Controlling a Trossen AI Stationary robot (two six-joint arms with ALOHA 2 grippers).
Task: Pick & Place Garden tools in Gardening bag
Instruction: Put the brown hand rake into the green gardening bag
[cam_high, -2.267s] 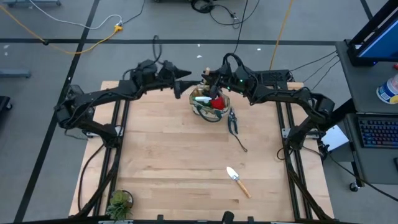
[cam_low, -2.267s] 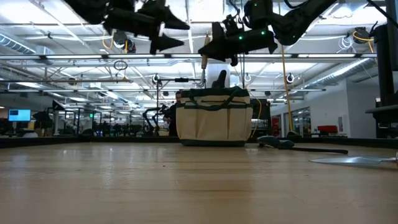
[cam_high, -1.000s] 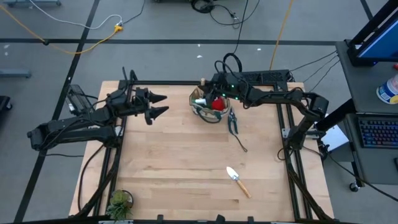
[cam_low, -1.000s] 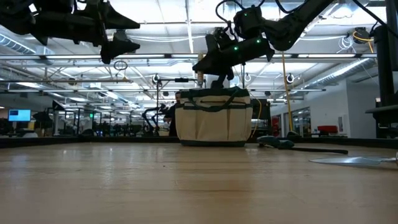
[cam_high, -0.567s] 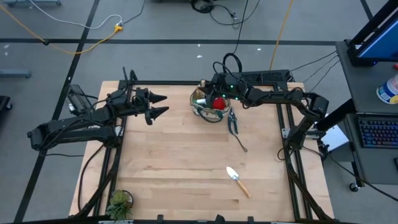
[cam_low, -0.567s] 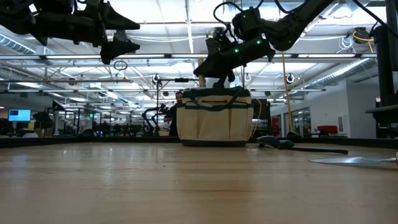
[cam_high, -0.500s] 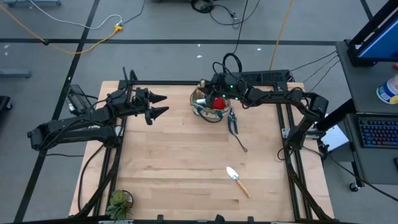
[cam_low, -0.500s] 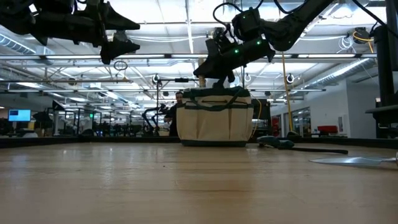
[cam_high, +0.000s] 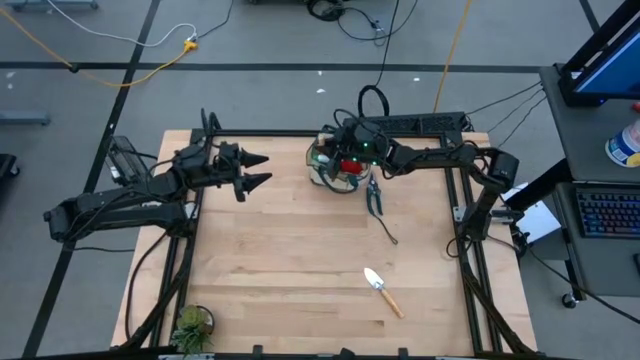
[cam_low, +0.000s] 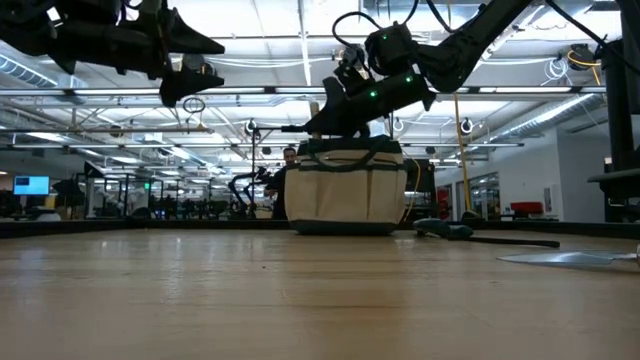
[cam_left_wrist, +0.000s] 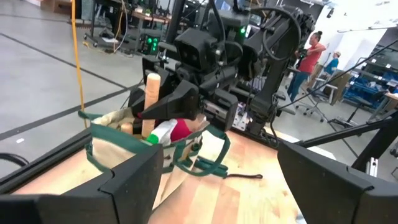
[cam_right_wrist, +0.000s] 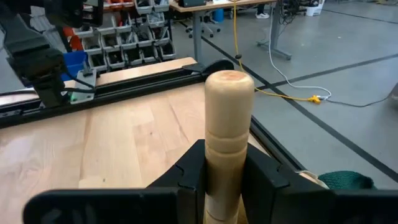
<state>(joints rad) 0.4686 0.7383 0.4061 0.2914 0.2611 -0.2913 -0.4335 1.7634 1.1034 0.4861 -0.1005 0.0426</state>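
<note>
The tan gardening bag (cam_high: 335, 168) with dark green trim stands at the table's far middle; it also shows in the low view (cam_low: 345, 198) and the left wrist view (cam_left_wrist: 118, 146). A red item (cam_high: 348, 165), a green-and-white item (cam_left_wrist: 158, 134) and a second wooden handle (cam_left_wrist: 127, 128) sit in the bag. My right gripper (cam_high: 326, 150) hovers over the bag's left rim, shut on a wooden-handled tool (cam_left_wrist: 151, 102). The tool's head is hidden in the bag. My left gripper (cam_high: 260, 168) hangs open and empty in the air, to the left of the bag. My right gripper pinches the tool's wooden handle (cam_right_wrist: 227, 165) between its two fingers (cam_right_wrist: 189, 173), a little below the handle's rounded free end (cam_right_wrist: 229, 84). The fingers come slanting down from the table's right and lie across the handle. The handle stands nearly upright, its lower end inside the bag.
Black pruning shears (cam_high: 375, 195) lie on the table right of the bag. A silver trowel with a wooden handle (cam_high: 382, 290) lies near the front middle. A small potted plant (cam_high: 192, 328) stands at the near left corner. People show beyond the table (cam_left_wrist: 314, 53).
My right gripper has gone a little toward the table's left over the bag, still shut on the wooden handle, which now sticks up at the bag's left rim.
</note>
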